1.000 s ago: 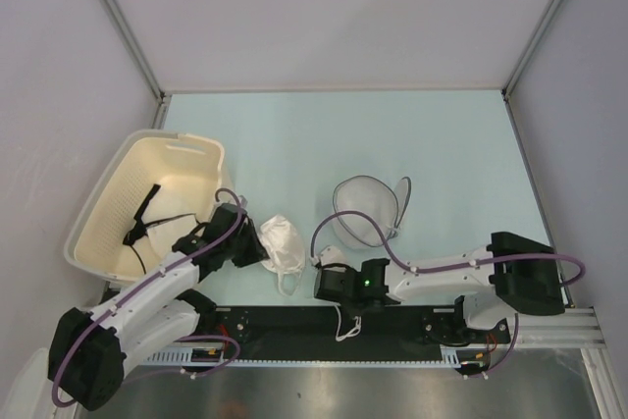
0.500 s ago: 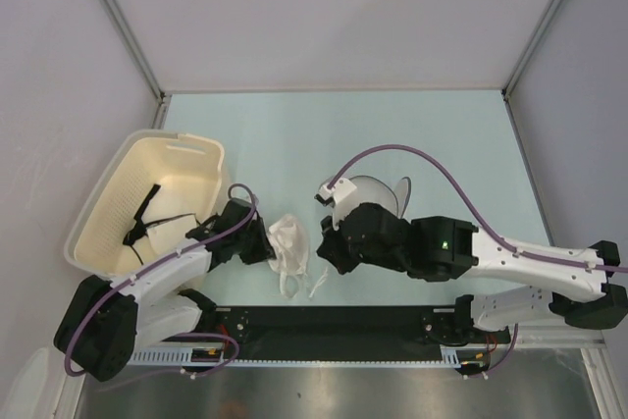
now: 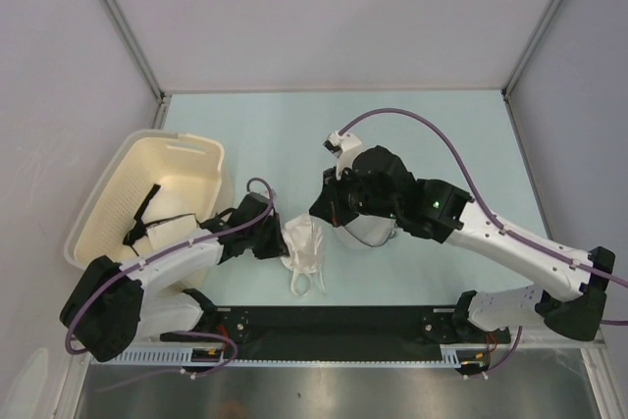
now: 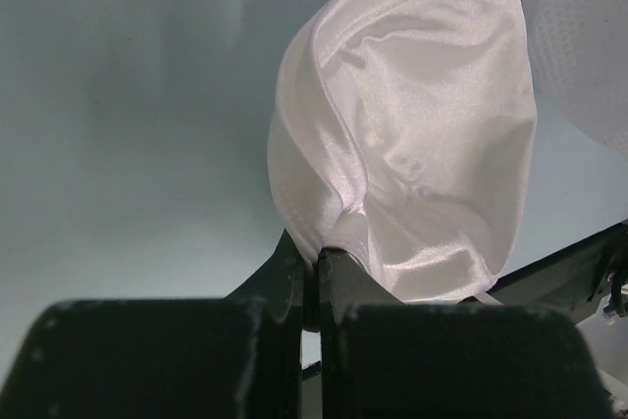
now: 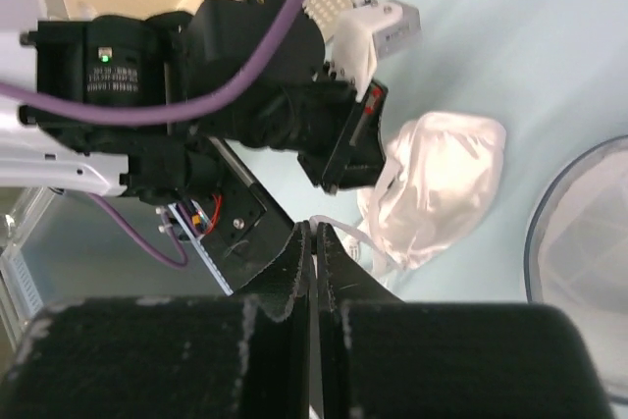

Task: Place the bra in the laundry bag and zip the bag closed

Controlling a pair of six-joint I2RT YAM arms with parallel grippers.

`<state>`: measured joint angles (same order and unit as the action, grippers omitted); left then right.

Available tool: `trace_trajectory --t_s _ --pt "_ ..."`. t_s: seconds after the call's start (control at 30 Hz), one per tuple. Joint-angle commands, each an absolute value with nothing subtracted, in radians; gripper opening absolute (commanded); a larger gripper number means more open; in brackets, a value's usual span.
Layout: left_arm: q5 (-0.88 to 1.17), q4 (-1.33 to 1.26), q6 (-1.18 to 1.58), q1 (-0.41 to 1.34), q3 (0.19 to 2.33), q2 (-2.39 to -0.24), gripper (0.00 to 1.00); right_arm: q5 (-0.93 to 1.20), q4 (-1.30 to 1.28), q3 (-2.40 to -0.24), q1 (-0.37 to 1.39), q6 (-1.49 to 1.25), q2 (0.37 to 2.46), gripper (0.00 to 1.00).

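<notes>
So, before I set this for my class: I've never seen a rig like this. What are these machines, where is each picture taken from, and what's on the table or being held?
These are two robot arms bolted at the table's near edge, each ending in a two-finger gripper. The wide picture comes from a fixed camera above and behind them. The other two come from a camera on each wrist, looking along that arm's own fingers. On the pale green table are a round white mesh laundry bag and a cream basket with a black garment inside. The left gripper is pinched shut on the edge of a shiny white bra, just beside the bag. The right gripper is shut on nothing, close to the bag.
</notes>
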<state>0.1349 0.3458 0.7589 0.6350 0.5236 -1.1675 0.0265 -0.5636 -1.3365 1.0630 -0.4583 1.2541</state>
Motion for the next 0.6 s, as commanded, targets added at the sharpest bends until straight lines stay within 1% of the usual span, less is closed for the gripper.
trace_trajectory --t_s 0.0,0.3,0.5,0.57 --pt "0.123 0.337 0.75 0.673 0.572 -1.198 0.0 0.129 -0.468 -1.394 1.006 -0.43 1.315 0.0" --pt "0.13 0.334 0.75 0.693 0.574 -1.189 0.0 0.183 -0.451 -1.393 0.907 -0.408 1.477 0.0" --pt "0.161 0.298 0.758 0.693 0.542 -1.17 0.0 0.114 -0.457 -1.413 0.9 -0.353 1.563 0.0" --pt "0.173 0.291 0.762 0.693 0.531 -1.178 0.0 0.052 -0.468 -1.423 0.893 -0.354 1.58 0.0"
